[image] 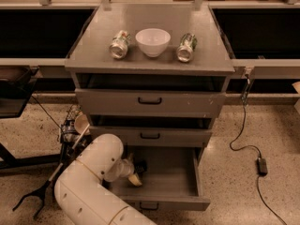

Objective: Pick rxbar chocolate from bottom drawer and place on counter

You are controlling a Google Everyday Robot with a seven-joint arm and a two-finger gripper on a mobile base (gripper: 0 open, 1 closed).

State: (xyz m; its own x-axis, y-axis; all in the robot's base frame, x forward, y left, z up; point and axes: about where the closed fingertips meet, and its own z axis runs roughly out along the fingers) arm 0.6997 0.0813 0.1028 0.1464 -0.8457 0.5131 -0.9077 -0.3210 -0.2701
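The bottom drawer (178, 184) is pulled out under the two upper drawers. My white arm reaches down into its left part, and my gripper (133, 173) sits low inside the drawer near the left wall. A small dark shape (140, 165) lies right against the gripper; it may be the rxbar chocolate, but I cannot tell. The counter (150, 32) on top of the cabinet carries other things and no bar.
On the counter a white bowl (153, 41) stands between two shiny cans lying on their sides (119, 44) (186, 47). The top drawer (150, 101) and the middle drawer (150, 135) stick out slightly. A cable with a power brick (261, 166) lies on the floor at right.
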